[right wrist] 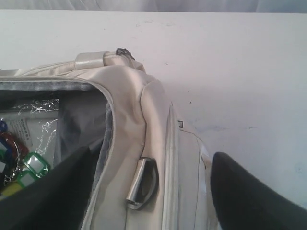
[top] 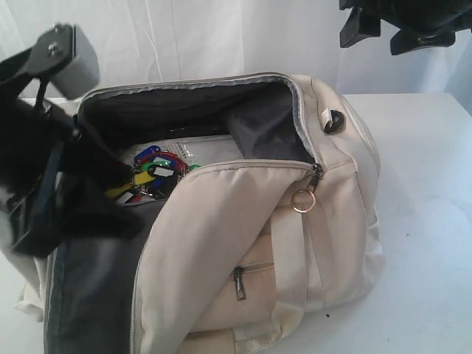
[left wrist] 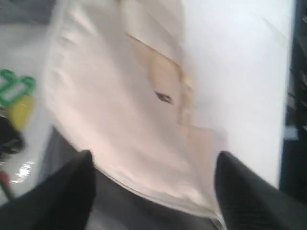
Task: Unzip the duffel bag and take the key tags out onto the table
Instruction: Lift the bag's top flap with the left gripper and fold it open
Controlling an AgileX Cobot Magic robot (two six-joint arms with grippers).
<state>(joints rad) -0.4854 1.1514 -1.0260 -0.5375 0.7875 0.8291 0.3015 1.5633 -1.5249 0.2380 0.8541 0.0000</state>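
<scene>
The cream duffel bag [top: 243, 243] lies on the white table [top: 428, 221] with its top unzipped and its dark lining showing. The coloured key tags [top: 151, 175] rest inside it near the left of the opening. My left arm [top: 44, 184] reaches into that side. In the blurred left wrist view the left gripper [left wrist: 153, 167] is open, the bag's flap edge [left wrist: 144, 182] lies between its spread fingers, and green and yellow key tags [left wrist: 14, 91] sit off to one side. My right gripper [top: 387, 33] hangs open high above the bag's right end [right wrist: 134, 96].
A zipper pull with a ring [top: 302, 200] hangs at the front right corner of the opening. A metal buckle [right wrist: 142, 184] sits on the bag's end, below the right gripper [right wrist: 151, 163]. A clear plastic packet [right wrist: 33, 120] lies in the bag. Bare table [right wrist: 230, 57] extends to the right.
</scene>
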